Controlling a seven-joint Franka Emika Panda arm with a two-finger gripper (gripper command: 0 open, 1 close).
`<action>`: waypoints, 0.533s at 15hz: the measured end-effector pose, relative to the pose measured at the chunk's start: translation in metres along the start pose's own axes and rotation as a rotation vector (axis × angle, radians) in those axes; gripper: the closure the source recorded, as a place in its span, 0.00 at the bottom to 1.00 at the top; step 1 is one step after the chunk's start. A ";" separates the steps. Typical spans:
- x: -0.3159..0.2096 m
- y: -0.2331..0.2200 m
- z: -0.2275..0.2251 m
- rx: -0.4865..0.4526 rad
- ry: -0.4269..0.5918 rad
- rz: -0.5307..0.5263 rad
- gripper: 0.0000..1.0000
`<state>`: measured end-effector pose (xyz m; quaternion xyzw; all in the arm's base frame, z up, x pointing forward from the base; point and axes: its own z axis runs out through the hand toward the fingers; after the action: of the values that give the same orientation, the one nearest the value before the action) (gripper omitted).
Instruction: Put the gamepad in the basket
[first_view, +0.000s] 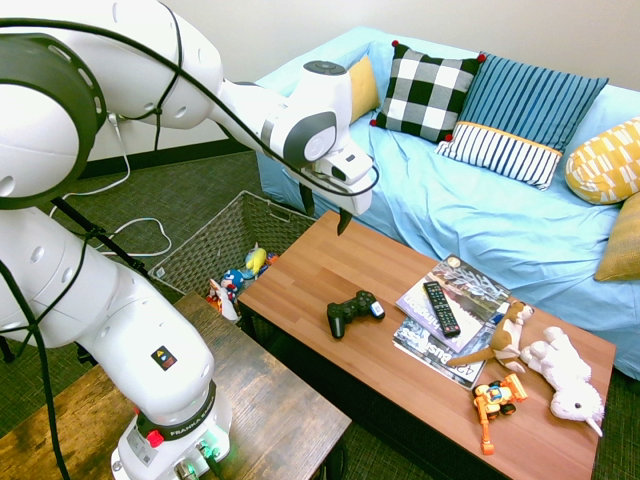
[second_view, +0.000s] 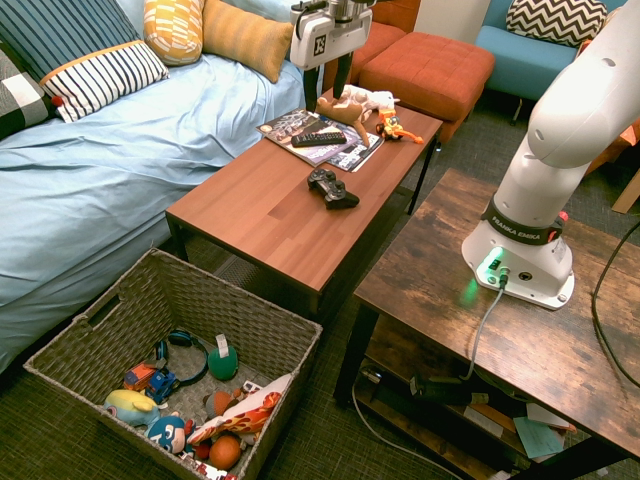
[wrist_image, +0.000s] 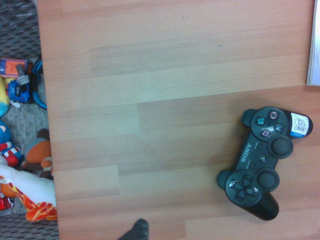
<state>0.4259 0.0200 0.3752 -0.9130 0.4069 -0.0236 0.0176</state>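
Observation:
The black gamepad (first_view: 353, 311) (second_view: 332, 187) (wrist_image: 262, 162) lies flat on the wooden coffee table (first_view: 310, 265) (second_view: 255, 220), near its middle, with a pale label on one horn. My gripper (first_view: 326, 212) (second_view: 326, 85) hangs well above the table, open, with nothing between its fingers. It is off to the gamepad's side, nearer the basket end of the table. The woven basket (first_view: 210, 245) (second_view: 240, 293) stands on the floor at the table's end, with several toys inside.
A black TV remote (first_view: 441, 308) (second_view: 318, 139) rests on magazines (first_view: 455, 300) beside the gamepad. Plush animals (first_view: 560, 375) and an orange toy car (first_view: 497, 398) fill the table's far end. The blue sofa (first_view: 480, 220) runs along one side, and an orange ottoman (second_view: 425, 65) stands beyond the table.

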 end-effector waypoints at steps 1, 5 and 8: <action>0.001 -0.001 0.000 0.000 0.001 -0.001 0.00; 0.020 0.007 0.018 -0.046 0.022 0.121 0.00; 0.037 0.014 0.053 -0.072 -0.010 0.218 0.00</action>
<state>0.4434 -0.0168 0.3230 -0.8635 0.5042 -0.0026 -0.0106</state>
